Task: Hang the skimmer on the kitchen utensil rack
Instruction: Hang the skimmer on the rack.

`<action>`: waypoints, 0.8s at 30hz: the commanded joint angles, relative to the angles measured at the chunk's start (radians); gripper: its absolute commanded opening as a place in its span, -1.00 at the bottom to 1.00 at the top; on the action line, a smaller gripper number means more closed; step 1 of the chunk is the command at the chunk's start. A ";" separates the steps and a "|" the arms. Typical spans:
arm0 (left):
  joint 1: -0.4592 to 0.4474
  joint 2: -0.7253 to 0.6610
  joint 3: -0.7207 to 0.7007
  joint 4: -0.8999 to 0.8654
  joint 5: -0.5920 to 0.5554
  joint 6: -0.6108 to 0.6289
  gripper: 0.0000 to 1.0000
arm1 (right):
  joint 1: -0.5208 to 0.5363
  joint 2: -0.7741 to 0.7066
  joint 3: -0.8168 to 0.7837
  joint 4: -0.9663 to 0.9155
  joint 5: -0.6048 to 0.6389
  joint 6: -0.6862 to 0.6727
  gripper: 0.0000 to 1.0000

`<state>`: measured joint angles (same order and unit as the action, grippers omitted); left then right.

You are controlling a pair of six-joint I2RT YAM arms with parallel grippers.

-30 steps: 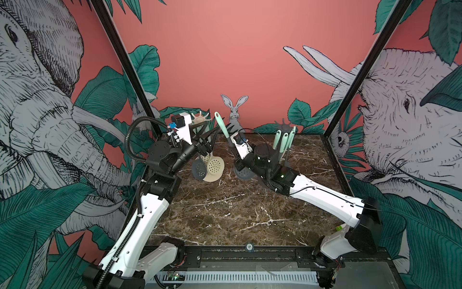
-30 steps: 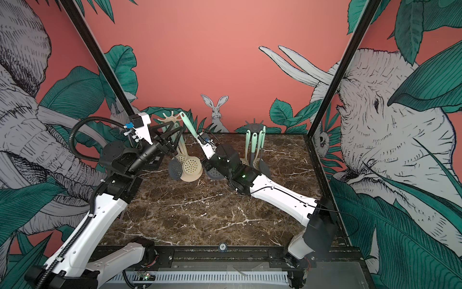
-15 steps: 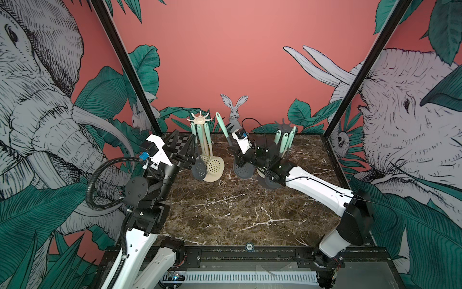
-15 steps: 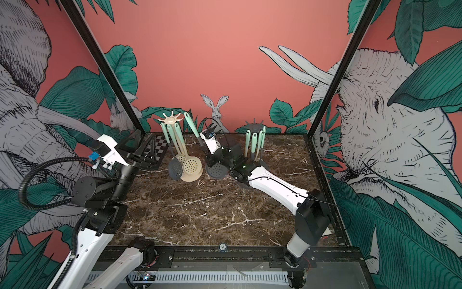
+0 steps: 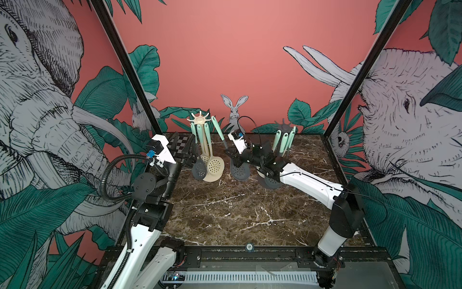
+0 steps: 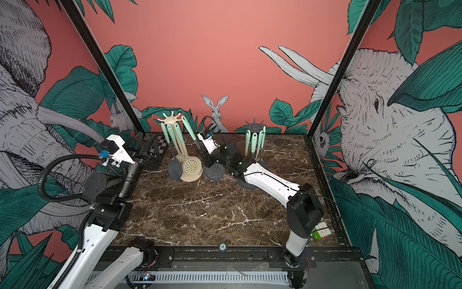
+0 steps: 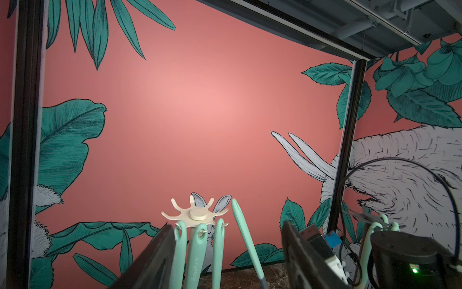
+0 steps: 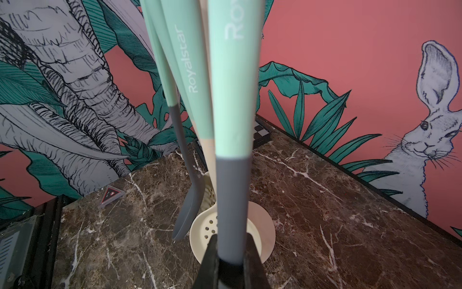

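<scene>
1. Pinching the grey neck of the skimmer (image 8: 232, 125), the right fingers (image 8: 210, 257) are pressed on it.
2. Its handle is tilted upward, the tip just beside the kitchen utensil rack (image 7: 197, 215), not yet hooked.
3. The left fingers (image 7: 155, 260) are spread and empty, near the rack.
4. Three hung utensils (image 5: 212, 165) are judged to crowd the hooks.
</scene>
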<state>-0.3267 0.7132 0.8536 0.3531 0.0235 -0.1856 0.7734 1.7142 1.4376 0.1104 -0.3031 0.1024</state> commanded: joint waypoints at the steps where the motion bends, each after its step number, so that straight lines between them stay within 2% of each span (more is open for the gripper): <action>1: -0.003 -0.005 -0.006 0.050 0.014 0.009 0.38 | -0.008 0.013 0.038 0.035 -0.035 0.016 -1.00; 24: -0.003 0.006 -0.003 0.056 0.049 0.004 0.38 | -0.038 0.093 0.128 -0.036 -0.201 0.041 -1.00</action>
<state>-0.3267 0.7216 0.8536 0.3729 0.0559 -0.1860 0.7422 1.7874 1.5227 0.0719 -0.4438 0.1329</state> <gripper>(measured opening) 0.690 0.107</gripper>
